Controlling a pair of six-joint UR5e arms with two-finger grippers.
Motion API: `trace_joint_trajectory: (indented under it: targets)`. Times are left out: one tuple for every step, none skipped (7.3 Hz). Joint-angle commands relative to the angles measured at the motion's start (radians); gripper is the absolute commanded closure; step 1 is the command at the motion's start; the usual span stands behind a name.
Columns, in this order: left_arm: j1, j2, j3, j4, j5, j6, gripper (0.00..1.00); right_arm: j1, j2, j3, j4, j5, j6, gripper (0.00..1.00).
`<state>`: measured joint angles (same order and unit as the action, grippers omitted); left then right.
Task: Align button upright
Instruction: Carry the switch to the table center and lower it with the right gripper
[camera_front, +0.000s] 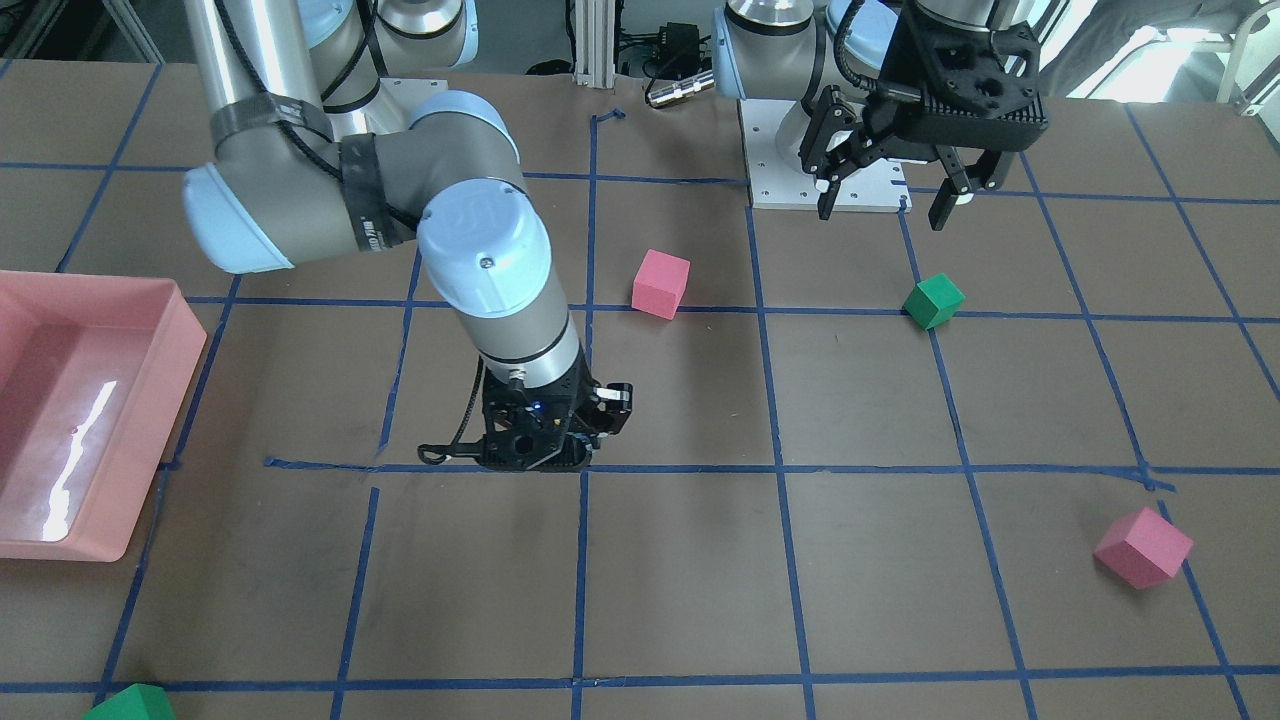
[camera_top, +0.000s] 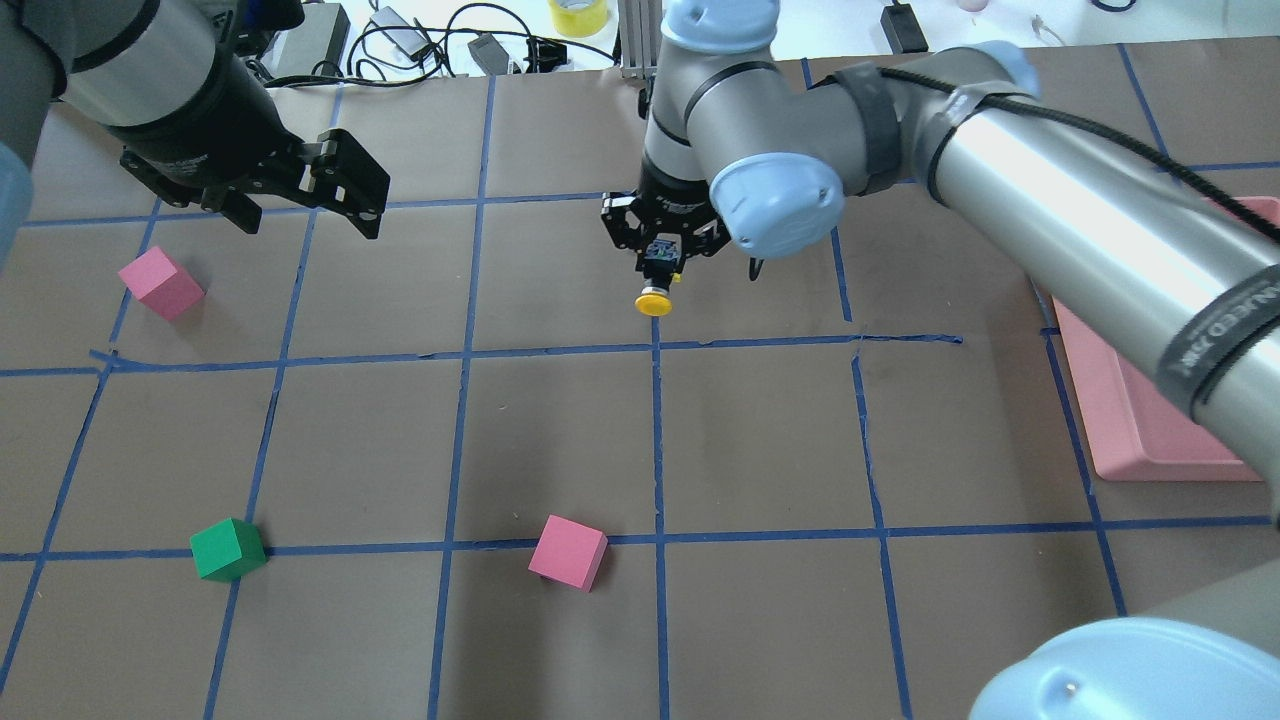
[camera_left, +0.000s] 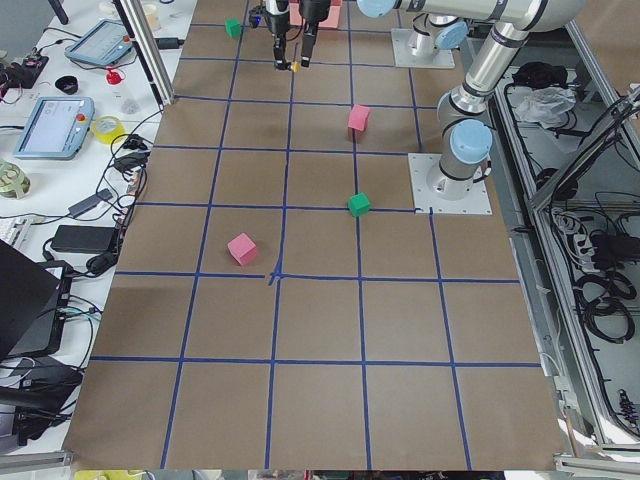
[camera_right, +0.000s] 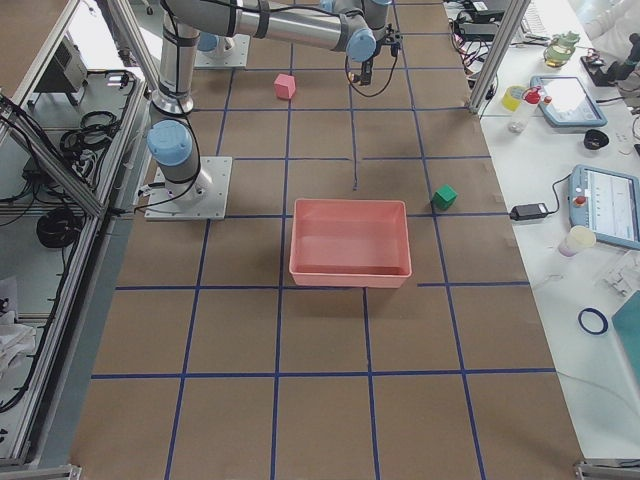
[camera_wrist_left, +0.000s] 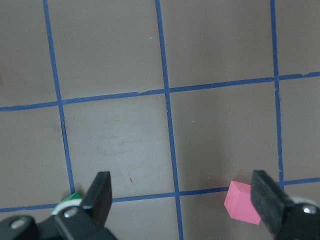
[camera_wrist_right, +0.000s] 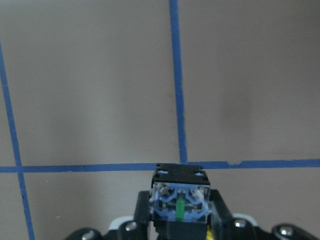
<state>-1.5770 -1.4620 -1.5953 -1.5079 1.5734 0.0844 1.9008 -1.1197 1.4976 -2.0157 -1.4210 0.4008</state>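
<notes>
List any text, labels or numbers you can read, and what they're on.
Right arm strap: white lettering, too blurred to read.
Joint cap: faint embossed logo, illegible.
Tablet screens: too small to read.
Button: no legible marking.
No other readable text.

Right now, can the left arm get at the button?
Probably not: the right gripper is shut on the button, leaving little free to grip, and the left gripper hangs open well aside.

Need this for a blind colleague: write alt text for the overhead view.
The right gripper grips the yellow button over a brown gridded table. The left gripper hangs open at left near a pink cube; a green cube and second pink cube lie nearer.
</notes>
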Motion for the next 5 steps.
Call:
trace_joint_trajectory:
  targets:
    - [0.0, 0.0, -0.002, 0.0, 0.0, 0.0, 0.0, 0.087, 0.088, 0.003, -0.115, -0.019, 0.107, 1.0]
    - [0.0, 0.0, -0.002, 0.0, -0.001, 0.0, 0.0, 0.09, 0.137, 0.003, -0.202, -0.019, 0.107, 1.0]
    - [-0.001, 0.0, -0.002, 0.0, -0.001, -0.002, 0.0, 0.092, 0.152, 0.003, -0.224, -0.019, 0.109, 1.0]
    - [0.0, 0.0, -0.002, 0.0, -0.001, 0.0, 0.0, 0.105, 0.152, 0.012, -0.225, -0.024, 0.109, 1.0]
    - [0.0, 0.0, -0.002, 0.0, -0.001, 0.0, 0.0, 0.11, 0.152, 0.029, -0.228, -0.024, 0.107, 0.94]
